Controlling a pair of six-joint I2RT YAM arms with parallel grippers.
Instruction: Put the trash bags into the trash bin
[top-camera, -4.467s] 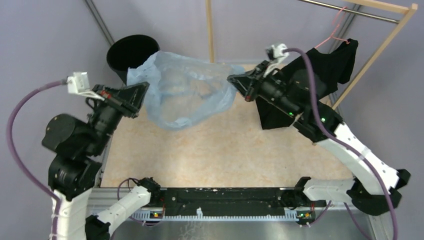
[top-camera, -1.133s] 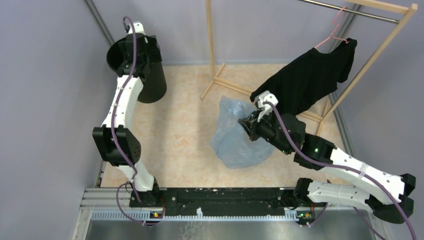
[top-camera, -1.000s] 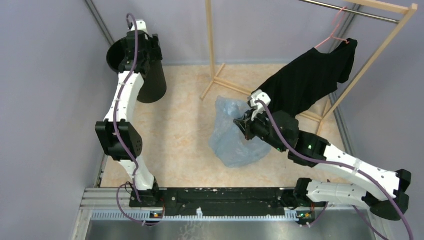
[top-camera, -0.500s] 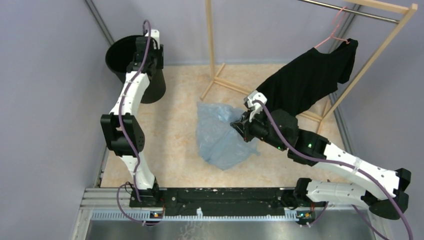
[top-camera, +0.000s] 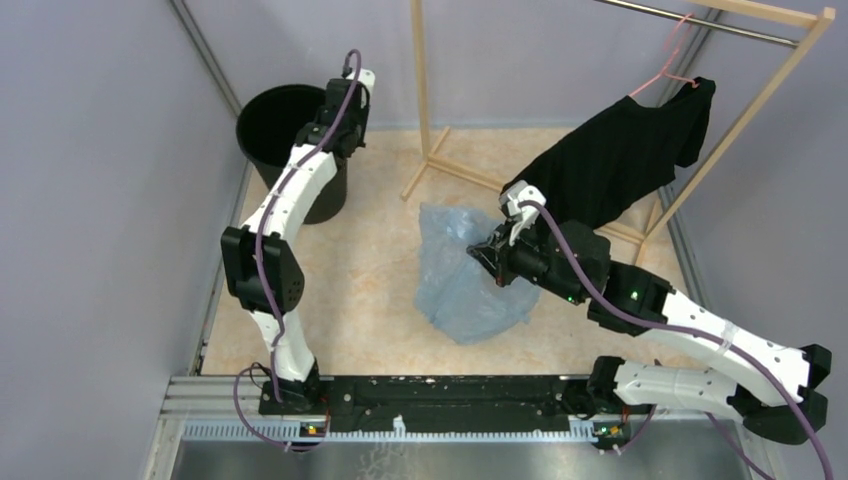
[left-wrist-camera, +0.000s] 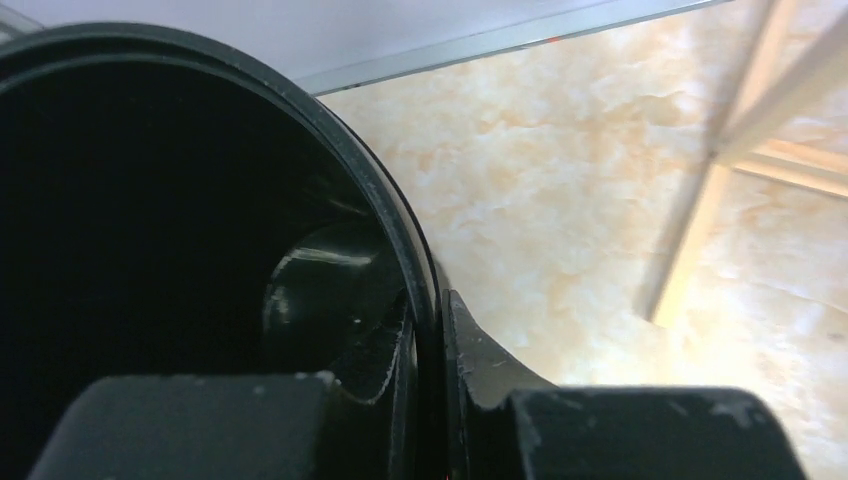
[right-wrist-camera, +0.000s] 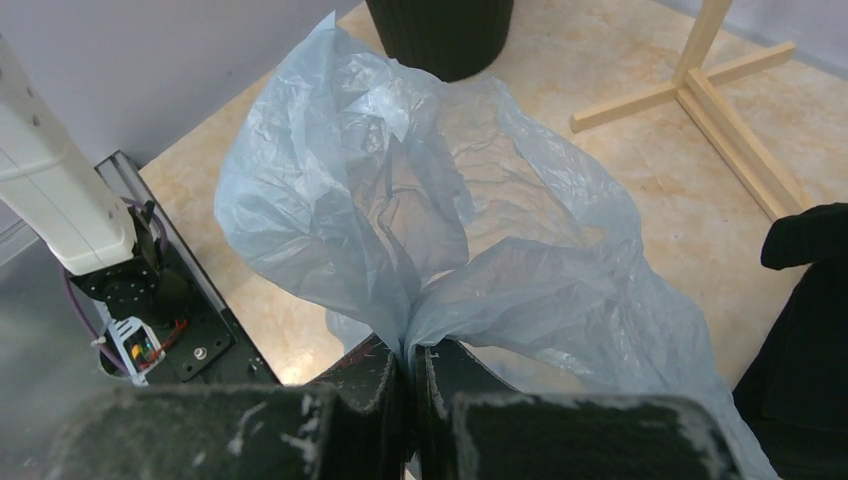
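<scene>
Far left: left gripper (left-wrist-camera: 440, 345) is clamping the rim of the black trash bin (top-camera: 325, 200), one finger inside, one outside. Centre: right gripper (right-wrist-camera: 410, 372) is pinching a gathered fold of the pale blue trash bag (top-camera: 460, 295), which is trailing on the table, well apart from the bin. Likely bringing the two together; next, lifting the bag over the opening. Against half a second ago, bin and bag are both sitting further right

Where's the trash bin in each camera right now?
Top external: trash bin upper left, in the corner.
Left wrist: fills the left half, rim between the fingers of the left gripper.
Right wrist: top centre, beyond the trash bag.
Shared landmark: the wooden rack foot, right of the bin in every view.
</scene>
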